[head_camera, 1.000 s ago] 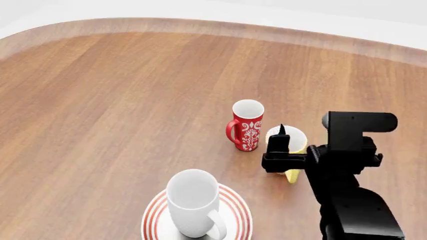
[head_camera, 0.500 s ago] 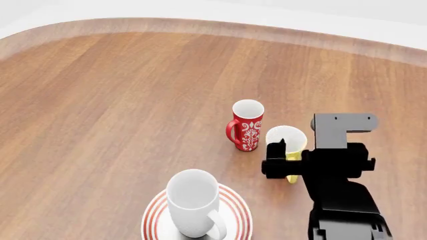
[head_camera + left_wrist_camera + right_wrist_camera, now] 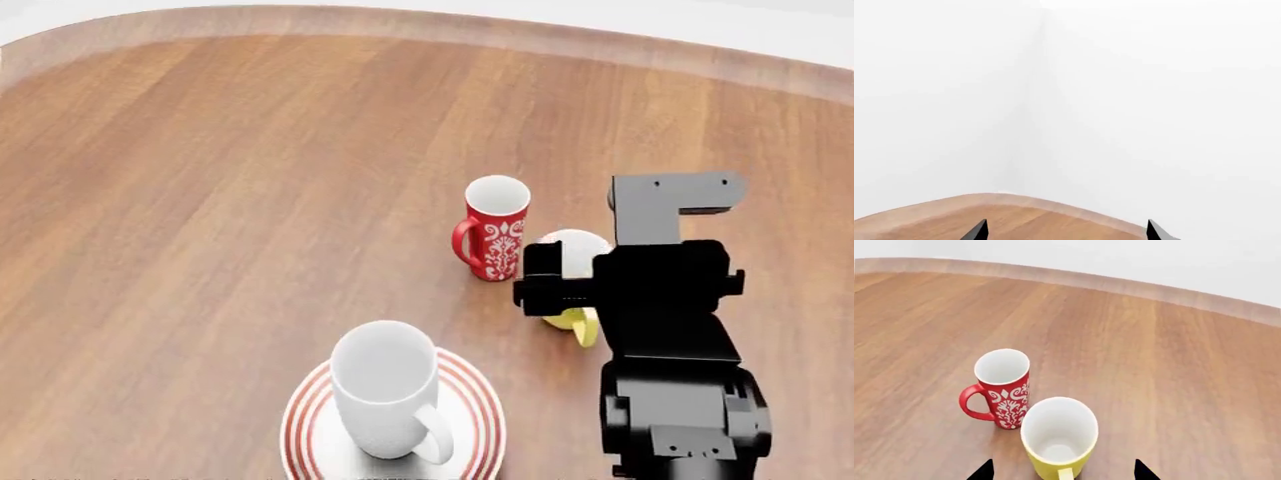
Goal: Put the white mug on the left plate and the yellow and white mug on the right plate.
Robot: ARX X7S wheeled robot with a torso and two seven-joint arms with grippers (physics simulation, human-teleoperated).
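Standing on the left plate [image 3: 310,432], the white mug [image 3: 386,392] looked finished with. Work had turned to the yellow mug [image 3: 1058,437], upright on the table [image 3: 200,200] just beside a red mug [image 3: 1001,388]. The right gripper [image 3: 1062,474] hung over it, tips spread either side (nothing gripped yet). Descent and closing seemed next; no right plate showed. The left gripper [image 3: 1064,232] stood open, idle.

Two dark fingers [image 3: 978,231] apart, curved wooden table [image 3: 1021,220] edge, probably white walls
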